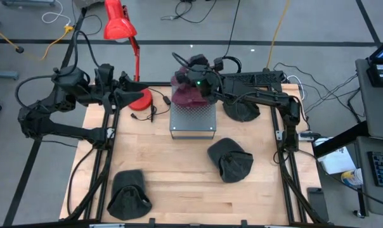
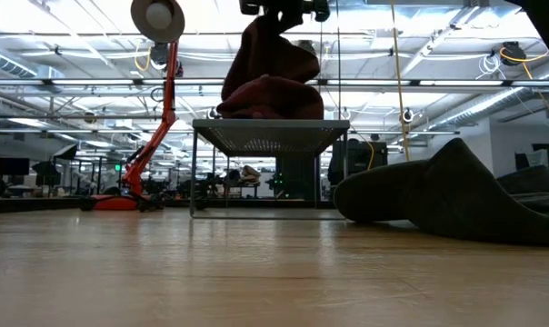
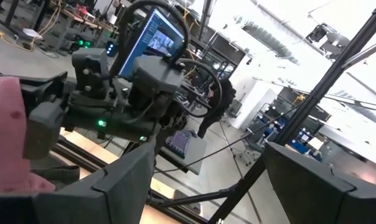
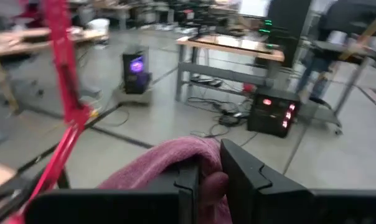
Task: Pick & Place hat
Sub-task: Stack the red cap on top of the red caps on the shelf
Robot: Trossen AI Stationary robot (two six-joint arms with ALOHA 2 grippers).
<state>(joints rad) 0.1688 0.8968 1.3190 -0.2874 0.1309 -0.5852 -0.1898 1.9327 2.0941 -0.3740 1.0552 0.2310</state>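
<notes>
A maroon hat [image 1: 186, 94] sits on a grey mesh stand [image 1: 193, 120] at the table's far middle. In the low view the hat [image 2: 270, 77] is drawn up into a peak under my right gripper [image 2: 284, 11]. That gripper [image 4: 206, 180] is shut on the hat. My left gripper [image 3: 219, 186] is open and waits near the far left edge, next to the red lamp's base [image 1: 141, 100]. It points toward the stand, with the hat [image 3: 7, 137] at the edge of its wrist view. My right gripper pinches a raised fold at the maroon hat's top [image 4: 197, 163] between its two fingers [image 4: 244, 171], coming from the side. The hat hangs stretched upward below the fingers, and its lower part [image 2: 274, 104] rests on the stand's top.
Three dark hats lie on the table: one right of the stand [image 1: 242, 109], one at the middle right [image 1: 229, 159], one at the near left [image 1: 128, 195]. A red desk lamp [image 1: 119, 22] stands at the far left. Bare wood [image 1: 179, 177] lies between the near hats.
</notes>
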